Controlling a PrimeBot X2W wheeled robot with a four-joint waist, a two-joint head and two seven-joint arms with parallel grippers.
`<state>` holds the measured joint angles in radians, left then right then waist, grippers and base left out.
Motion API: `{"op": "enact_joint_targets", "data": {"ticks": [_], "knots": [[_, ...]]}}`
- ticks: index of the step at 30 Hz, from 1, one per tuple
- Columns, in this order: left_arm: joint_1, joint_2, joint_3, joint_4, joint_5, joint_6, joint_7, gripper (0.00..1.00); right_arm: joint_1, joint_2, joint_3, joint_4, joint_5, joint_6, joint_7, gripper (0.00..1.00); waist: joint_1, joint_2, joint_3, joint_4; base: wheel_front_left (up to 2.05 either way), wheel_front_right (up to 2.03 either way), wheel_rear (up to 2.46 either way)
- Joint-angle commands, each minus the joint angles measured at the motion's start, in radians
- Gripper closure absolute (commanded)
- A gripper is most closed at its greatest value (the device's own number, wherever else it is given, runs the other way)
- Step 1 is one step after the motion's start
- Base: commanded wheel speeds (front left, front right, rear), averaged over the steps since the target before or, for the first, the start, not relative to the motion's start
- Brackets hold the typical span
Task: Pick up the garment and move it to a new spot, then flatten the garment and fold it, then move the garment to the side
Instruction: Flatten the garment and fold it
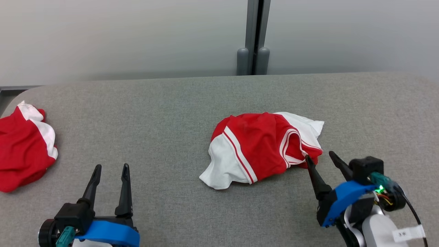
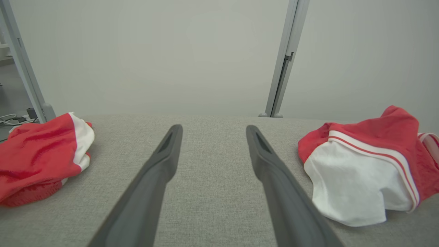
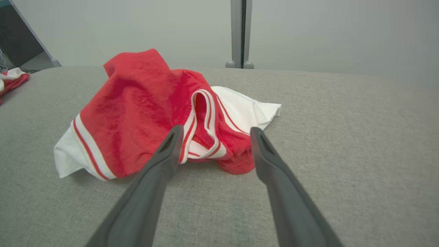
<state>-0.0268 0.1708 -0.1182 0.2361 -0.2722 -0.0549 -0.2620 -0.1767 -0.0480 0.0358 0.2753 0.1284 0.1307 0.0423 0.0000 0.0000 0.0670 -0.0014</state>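
Wide grey fabric-covered table (image 1: 171,103), crumpled red-and-white jersey garment (image 1: 260,147) near its middle. Pick-up step, nothing lifted yet. My right gripper (image 1: 319,154), jaws wide and empty, hovers at its near edge; next I dip and pinch. Left gripper (image 1: 112,166) spread, empty.

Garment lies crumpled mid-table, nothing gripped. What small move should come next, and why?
Probably ease the right gripper forward and down to close on the garment at its striped edge: its open jaws frame that edge, and the open left gripper sits well apart.
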Motion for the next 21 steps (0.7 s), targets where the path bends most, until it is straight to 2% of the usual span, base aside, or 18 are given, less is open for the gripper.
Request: {"op": "enact_joint_targets", "data": {"ticks": [1,8,14,15,16,21], "knots": [[-0.018,-0.003,-0.005,-0.003,0.005,-0.006,-0.004,0.0,-0.032,-0.004,0.004,0.022,-0.009,0.0,0.022,0.0,0.0,0.0,0.013,0.009,0.0,0.0,0.0],[-0.06,-0.012,-0.018,0.0,0.019,-0.023,-0.004,0.0,-0.2,-0.004,-0.019,0.222,-0.078,0.0,0.093,0.0,0.0,0.0,0.067,0.042,0.0,0.0,0.0],[-0.086,-0.022,-0.027,0.002,0.028,-0.033,-0.005,0.0,-0.281,-0.005,-0.059,0.373,-0.214,0.0,0.104,0.0,0.0,0.0,0.097,0.069,0.0,0.0,0.0],[-0.088,-0.024,-0.028,0.003,0.029,-0.034,-0.004,0.0,-0.289,-0.005,-0.072,0.386,-0.23,0.0,0.098,0.68,0.0,0.0,0.098,0.072,0.0,0.0,0.0],[-0.091,-0.026,-0.03,0.005,0.029,-0.036,-0.004,0.0,-0.294,-0.005,-0.09,0.399,-0.244,0.0,0.091,1.0,0.0,0.0,0.099,0.075,0.0,0.0,0.0],[-0.086,-0.034,-0.028,0.013,0.032,-0.04,-0.004,0.0,-0.323,-0.004,-0.135,0.377,-0.262,0.0,-0.001,1.0,0.0,0.0,0.082,0.084,0.0,0.0,0.0]]}}
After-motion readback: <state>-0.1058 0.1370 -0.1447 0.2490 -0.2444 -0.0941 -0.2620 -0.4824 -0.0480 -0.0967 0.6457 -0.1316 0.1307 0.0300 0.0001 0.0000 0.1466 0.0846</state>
